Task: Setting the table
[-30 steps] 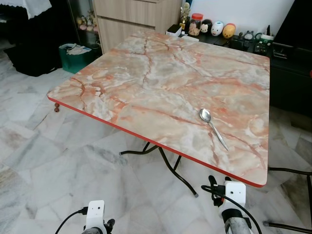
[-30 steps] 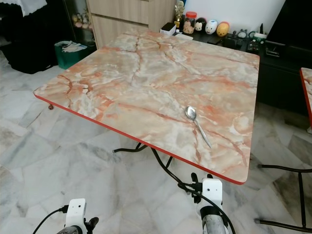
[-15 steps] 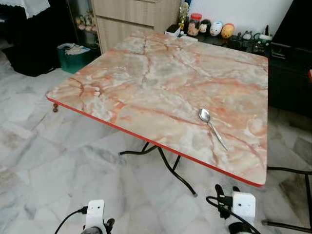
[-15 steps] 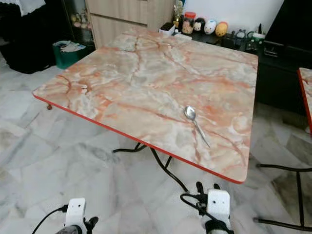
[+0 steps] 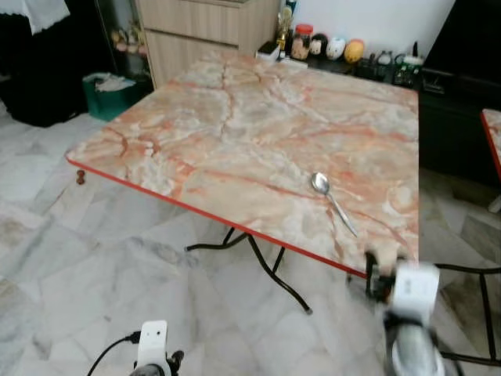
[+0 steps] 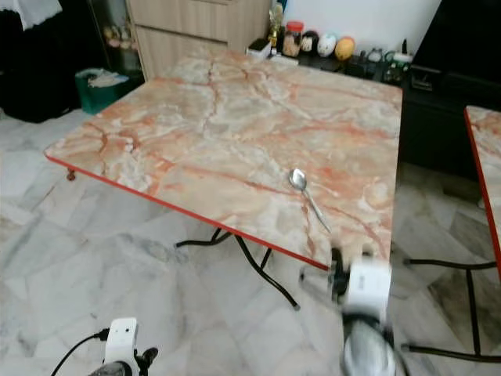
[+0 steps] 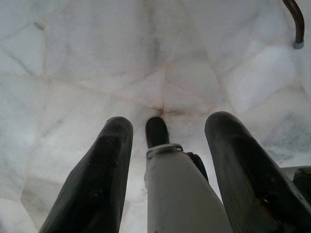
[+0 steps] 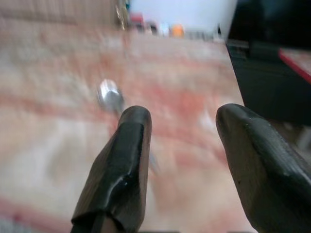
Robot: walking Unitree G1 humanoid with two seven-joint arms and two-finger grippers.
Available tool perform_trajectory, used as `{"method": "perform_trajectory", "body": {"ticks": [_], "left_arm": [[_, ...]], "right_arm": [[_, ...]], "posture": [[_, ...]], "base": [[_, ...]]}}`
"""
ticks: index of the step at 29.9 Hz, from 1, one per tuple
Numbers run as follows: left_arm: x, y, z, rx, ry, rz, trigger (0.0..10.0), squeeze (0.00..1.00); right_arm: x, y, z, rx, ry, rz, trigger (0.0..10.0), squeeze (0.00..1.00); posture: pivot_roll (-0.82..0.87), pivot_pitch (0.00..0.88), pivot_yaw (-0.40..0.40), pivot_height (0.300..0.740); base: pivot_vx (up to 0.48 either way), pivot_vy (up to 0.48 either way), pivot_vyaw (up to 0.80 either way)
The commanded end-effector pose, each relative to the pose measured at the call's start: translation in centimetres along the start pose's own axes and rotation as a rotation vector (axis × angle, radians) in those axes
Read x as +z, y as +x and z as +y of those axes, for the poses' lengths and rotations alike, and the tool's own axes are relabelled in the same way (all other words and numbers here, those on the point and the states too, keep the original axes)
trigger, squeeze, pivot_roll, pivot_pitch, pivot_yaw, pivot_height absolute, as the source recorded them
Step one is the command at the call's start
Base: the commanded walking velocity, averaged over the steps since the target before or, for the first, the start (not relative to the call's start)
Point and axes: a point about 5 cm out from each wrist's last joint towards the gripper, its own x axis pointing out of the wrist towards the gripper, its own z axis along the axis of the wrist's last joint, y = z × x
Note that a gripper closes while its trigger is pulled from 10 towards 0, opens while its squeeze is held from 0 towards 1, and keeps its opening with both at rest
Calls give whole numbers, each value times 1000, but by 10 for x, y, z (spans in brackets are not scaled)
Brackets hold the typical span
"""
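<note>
The right tool [image 5: 374, 270], fingers spread wide and empty, has risen to the worktop [image 5: 258, 133] edge, at five o'clock from the spoon [image 5: 331, 201]. A pickup looks imminent. The left tool [image 7: 163, 160] hangs idle, wide, over the floor.

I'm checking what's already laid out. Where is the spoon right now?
The spoon lies on the marble-patterned table, toward the robot's right, near the red front edge, just beyond the raised right gripper.

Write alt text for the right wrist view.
The right gripper, fingers apart and empty, points across a marble-patterned table toward a blurred spoon lying on it. Small items line the table's far edge below a white wall, and dark furniture stands beside the table.
</note>
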Motion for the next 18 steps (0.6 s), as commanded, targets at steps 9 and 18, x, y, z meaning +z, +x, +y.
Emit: {"method": "perform_trajectory", "body": {"ticks": [9, 18], "left_arm": [[-4, -1, -1, 18, -23, 4, 10000, 0], [14, -2, 23, 41, -23, -83, 10000, 0]], "right_arm": [[13, 65, 28, 111, 49, 14, 10000, 0], [22, 83, 34, 89, 79, -14, 10000, 0]], "posture": [[-71, 0, -52, 740], [-71, 0, -41, 740]], "base": [[0, 0, 0], [0, 0, 0]]}}
